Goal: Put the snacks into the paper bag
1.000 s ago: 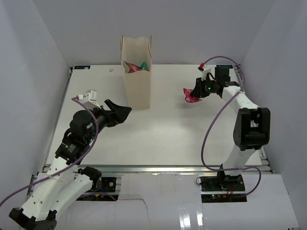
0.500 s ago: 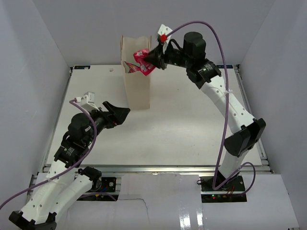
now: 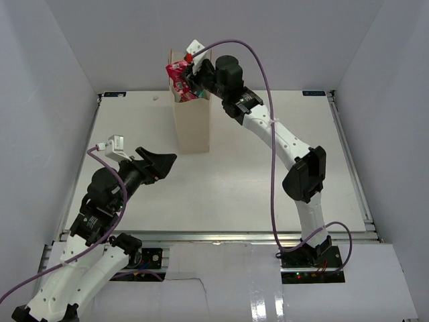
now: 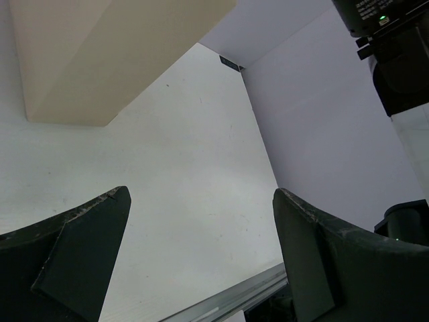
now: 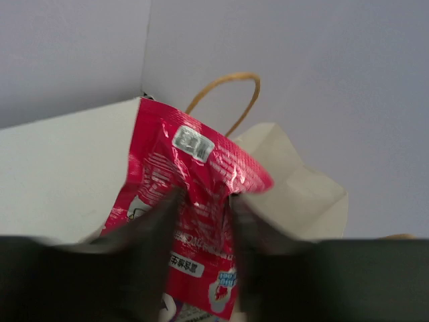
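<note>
Bag mouth, overhead view: you can see only partly into the paper bag; the right gripper and its wrist cover most of the opening.
Packet, overhead view: the pink-red packet sits at the bag's top rim, sticking out leftward from the fingers; its outline is too small to read further.
Bag, overhead view: upright at the far side of the table, long axis vertical.
Change, overhead view: a second ago your right gripper held this packet low over the far right of the table; now it is at the bag mouth. The left gripper has barely shifted.
Left wrist view: left gripper spread wide with nothing between its fingers; only the bag's lower part shows, cut off at the top edge.
Right wrist view, grip: blurred fingers pinch the crumpled packet from both sides.
Right wrist view, axis: the packet's long axis runs bottom to top, its upper edge toward the bag's handle; its lower end is cut off.
</note>
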Robot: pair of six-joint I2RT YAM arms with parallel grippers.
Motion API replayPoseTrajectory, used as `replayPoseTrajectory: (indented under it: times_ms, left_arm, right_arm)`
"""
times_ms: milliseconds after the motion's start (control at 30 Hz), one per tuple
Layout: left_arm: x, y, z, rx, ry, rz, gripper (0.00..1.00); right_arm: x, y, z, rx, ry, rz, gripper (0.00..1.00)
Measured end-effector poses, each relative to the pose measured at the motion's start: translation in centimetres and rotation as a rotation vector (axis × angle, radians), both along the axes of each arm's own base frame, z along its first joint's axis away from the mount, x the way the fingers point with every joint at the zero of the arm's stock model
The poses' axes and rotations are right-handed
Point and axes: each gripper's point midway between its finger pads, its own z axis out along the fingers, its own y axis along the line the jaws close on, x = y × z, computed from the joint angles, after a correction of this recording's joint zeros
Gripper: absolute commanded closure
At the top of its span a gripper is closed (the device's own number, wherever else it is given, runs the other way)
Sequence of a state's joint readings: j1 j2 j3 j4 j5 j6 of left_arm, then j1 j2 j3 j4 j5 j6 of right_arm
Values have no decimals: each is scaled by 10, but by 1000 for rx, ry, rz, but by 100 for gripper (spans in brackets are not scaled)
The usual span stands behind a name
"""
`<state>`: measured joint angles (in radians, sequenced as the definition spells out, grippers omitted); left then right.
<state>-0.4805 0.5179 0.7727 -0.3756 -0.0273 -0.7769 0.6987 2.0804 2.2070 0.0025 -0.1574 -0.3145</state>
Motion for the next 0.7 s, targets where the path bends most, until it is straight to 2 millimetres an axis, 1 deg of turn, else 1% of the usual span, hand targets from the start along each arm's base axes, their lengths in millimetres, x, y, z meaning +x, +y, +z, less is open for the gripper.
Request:
replayPoseTrajectory:
  times_ms: [33, 100, 167, 300, 367, 400, 433, 467, 500, 533, 567, 600, 633, 667, 700]
  left_arm:
    - [0, 0, 0, -1, 2, 0, 2]
    - [0, 0, -2, 1, 7, 1, 2]
    - [0, 0, -2, 3, 10, 1, 2]
    - [2, 0, -4, 7, 17, 2, 2]
    - [3, -1, -6, 10, 22, 2, 2]
    - [3, -1, -6, 11, 23, 2, 2]
    - [4, -1, -7, 14, 25, 2, 2]
    - [4, -2, -8, 16, 26, 2, 2]
    - [5, -2, -8, 21, 28, 1, 2]
    - [5, -3, -9, 26, 30, -2, 2]
    - [6, -3, -10, 31, 32, -5, 2]
    - [6, -4, -11, 37, 34, -8, 2]
    - [7, -5, -11, 42, 33, -16, 2]
    - [7, -7, -11, 47, 33, -25, 2]
    - [7, -9, -11, 52, 34, -34, 2]
  right_arm:
    - [4, 2, -9, -9, 10, -16, 35]
    - [8, 2, -19, -29, 11, -35, 18]
    - [10, 1, -19, -32, -3, -46, 17]
    - [5, -3, -3, -14, -28, -46, 14]
    - [0, -8, 10, 0, -40, -44, 13]
    - [-5, -12, 18, 5, -43, -43, 5]
    - [-10, -16, 26, 13, -42, -44, 2]
    - [-15, -22, 36, 22, -45, -46, 4]
    - [-20, -30, 45, 28, -41, -53, 9]
    - [-27, -37, 51, 32, -34, -53, 10]
    - [-36, -49, 61, 36, -32, -59, 10]
    - [-45, -63, 65, 36, -18, -62, 10]
    - [-52, -78, 67, 29, 0, -71, 10]
    - [-58, -98, 66, 24, 10, -83, 10]
    - [-63, -118, 58, 10, 40, -102, 10]
